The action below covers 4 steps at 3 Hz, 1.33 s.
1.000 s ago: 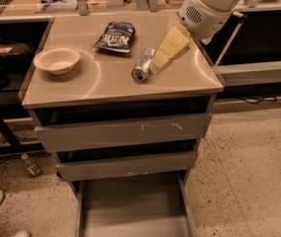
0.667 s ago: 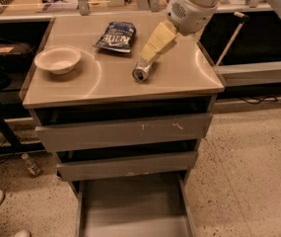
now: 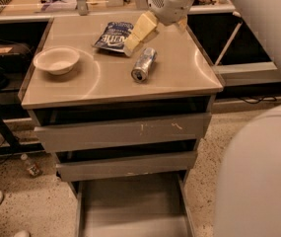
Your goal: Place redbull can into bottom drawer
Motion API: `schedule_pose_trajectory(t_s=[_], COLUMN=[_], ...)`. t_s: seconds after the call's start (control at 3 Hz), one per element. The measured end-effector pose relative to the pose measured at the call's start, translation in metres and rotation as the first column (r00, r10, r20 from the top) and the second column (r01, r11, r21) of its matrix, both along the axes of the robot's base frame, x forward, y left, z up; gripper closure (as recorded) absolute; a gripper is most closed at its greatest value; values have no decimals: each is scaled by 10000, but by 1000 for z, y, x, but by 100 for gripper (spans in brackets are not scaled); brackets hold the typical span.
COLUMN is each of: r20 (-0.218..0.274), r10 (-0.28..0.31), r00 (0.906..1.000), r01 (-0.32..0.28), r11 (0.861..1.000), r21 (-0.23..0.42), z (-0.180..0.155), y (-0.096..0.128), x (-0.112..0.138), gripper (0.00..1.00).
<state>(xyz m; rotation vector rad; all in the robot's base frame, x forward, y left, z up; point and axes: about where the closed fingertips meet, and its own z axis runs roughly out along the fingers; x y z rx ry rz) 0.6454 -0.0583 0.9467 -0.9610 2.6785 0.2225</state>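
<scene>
The slim silver and blue metal redbull can (image 3: 144,64) lies on its side on the smooth, reflective beige tabletop (image 3: 179,75), just beside the cream, wedge-shaped end effector (image 3: 137,33), which hangs over the dark blue crinkled chip bag (image 3: 111,35). The end effector is open. The can's shiny round end faces the camera. The grey metal bottom drawer (image 3: 130,206), a shallow flat-floored tray, stands pulled out.

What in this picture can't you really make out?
Camera view:
bottom drawer: front cut off by the lower edge.
chip bag: partly hidden by the gripper, hovering over the tabletop behind the redbull can.
can's label: too blurred to read.
floor at right: blocked by the robot's body.
</scene>
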Motion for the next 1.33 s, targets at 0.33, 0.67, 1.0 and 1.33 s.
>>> schedule_pose_trajectory(t_s=[0.33, 0.67, 1.0, 1.33], r20=[-127, -392, -608, -825], r10=[-134, -352, -506, -619], r00=[9998, 9986, 9969, 9947], r01=[134, 350, 505, 620], r11=[9999, 9994, 9987, 9981], r21=[-10, -54, -33, -15], z=[-3, -18, -34, -50], y=[10, 13, 15, 20], x=[20, 41, 59, 73], gripper=[0, 0, 0, 0])
